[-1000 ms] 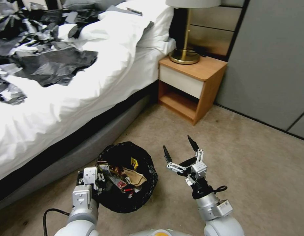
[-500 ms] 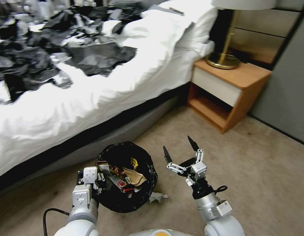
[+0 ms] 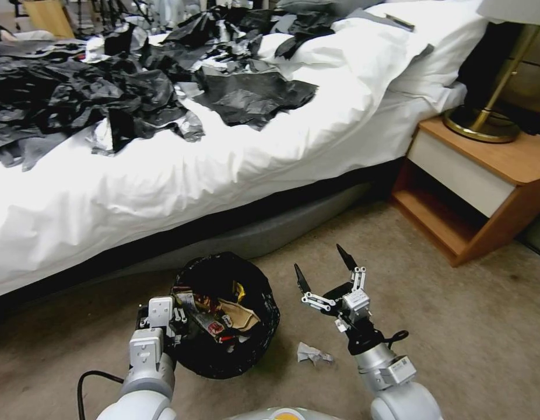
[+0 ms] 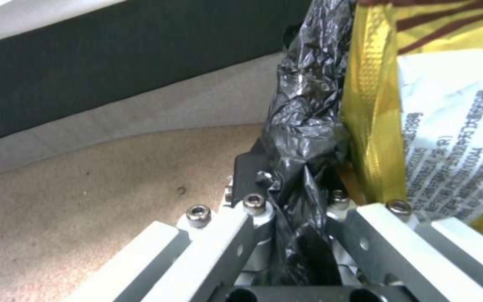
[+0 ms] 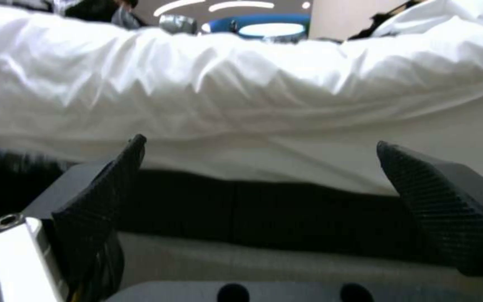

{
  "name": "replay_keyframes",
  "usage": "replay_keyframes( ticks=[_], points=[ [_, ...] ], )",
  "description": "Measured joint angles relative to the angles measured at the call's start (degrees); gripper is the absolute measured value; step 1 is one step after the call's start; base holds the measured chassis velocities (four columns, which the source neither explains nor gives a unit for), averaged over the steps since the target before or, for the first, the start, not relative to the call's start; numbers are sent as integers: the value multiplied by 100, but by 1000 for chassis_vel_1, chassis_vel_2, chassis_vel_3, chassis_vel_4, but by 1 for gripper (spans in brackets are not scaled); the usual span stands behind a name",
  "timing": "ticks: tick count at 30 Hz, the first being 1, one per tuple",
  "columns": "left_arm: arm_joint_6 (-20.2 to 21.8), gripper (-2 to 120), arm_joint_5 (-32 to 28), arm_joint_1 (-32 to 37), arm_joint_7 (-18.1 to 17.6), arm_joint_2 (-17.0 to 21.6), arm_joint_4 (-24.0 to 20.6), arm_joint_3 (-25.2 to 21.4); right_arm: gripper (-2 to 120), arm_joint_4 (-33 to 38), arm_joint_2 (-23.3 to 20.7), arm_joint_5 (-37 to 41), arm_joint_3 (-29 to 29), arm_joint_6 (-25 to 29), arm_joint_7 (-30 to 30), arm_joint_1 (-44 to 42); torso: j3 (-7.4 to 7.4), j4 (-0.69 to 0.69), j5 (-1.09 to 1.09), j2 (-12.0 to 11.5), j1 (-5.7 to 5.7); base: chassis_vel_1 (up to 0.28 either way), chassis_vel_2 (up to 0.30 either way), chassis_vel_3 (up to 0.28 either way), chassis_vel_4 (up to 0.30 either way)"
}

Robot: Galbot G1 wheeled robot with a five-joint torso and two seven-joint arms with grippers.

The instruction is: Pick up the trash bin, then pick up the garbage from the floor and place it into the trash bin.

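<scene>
- While the left gripper (image 3: 165, 324) pinches the bag-lined rim of the trash bin (image 3: 258, 344), the bin hangs at the robot's left front, just off the bed's side.
- Up close on the left wrist, its fingers (image 4: 253, 167) are pressed together on the black liner (image 4: 300, 126), a yellow wrapper (image 4: 370, 126) right beside them.
- Inside the bin: wrappers, a brown paper bag (image 3: 241, 318), all heaped together.
- Right gripper (image 3: 323, 269) hovers beside the bin, fingers spread wide, holding nothing.
- On the carpet, a crumpled white tissue (image 3: 312, 354) lies between bin and right arm.
- Behind, black plastic sheets (image 3: 107, 99) cover the bed (image 3: 165, 186).
</scene>
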Motion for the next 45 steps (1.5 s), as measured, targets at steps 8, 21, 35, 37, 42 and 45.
replay_keyframes(
  ticks=[8,21,35,37,42,45],
  points=[
    [-2,1,-30,17,-2,9,-38,-67,100,-564,-723,6,230,-97,-858,90,0,0,-2,0,0,0,0,0,0],
    [-8,1,16,83,-4,-29,-55,-67,100,-2241,-1588,-257,-680,-480,-1548,767,0,0,-1,0,0,0,0,0,0],
    [-19,1,50,93,-4,-42,-33,-63,100,-4247,-1008,-623,-1271,-496,-1867,1640,0,1,-1,0,0,0,0,0,0],
    [-19,1,50,89,-4,-41,-29,-64,100,-4426,-904,-665,-1262,-494,-1867,1715,0,1,-1,0,0,0,0,0,0],
    [-25,1,50,89,-3,-44,-5,-58,100,-4821,-673,-714,-1192,-477,-1836,1922,0,1,-1,0,0,0,0,0,0],
    [-33,1,51,91,-2,-45,-5,-59,100,-4971,-600,-734,-1165,-463,-1815,2003,0,1,-2,0,0,0,0,0,0]
  ],
)
